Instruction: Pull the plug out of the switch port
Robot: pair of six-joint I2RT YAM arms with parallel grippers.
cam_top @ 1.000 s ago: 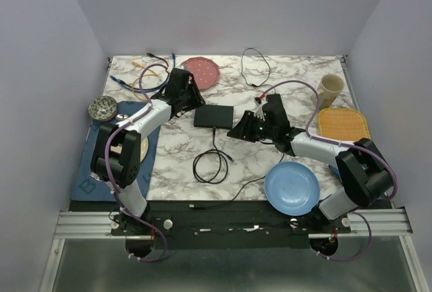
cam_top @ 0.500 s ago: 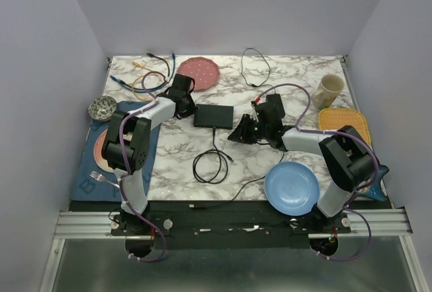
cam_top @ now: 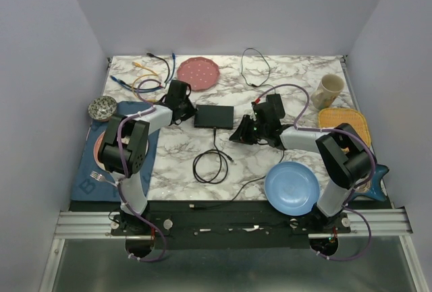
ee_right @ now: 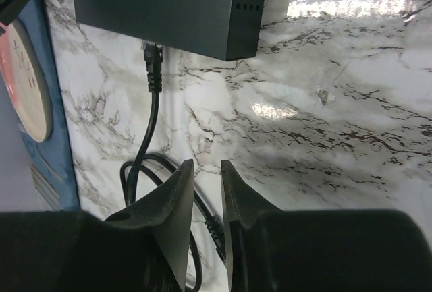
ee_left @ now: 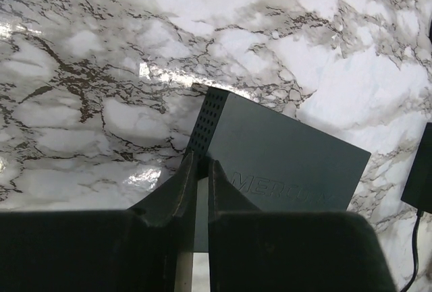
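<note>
Matte-black and flat, the switch lies near the middle of the marble surface, between the two arms. The plug sits in a socket on its near long edge, and its black cable runs toward the arm bases and ends in a loose coil on the surface.

The left gripper is at the switch's left end. Its fingers are almost together, with only a thin slit between them and nothing in it; the tips sit at the corner by the perforated end wall, though I cannot tell whether they touch it.

The right gripper is low, just off the switch's right near corner and apart from it. Its fingers are slightly parted and grasp nothing; the cable coil shows below them in the right wrist view, and the plug lies off to one side, well clear of the tips.

A pink plate rests at the far edge, and a blue plate rests near the right arm's base.
</note>
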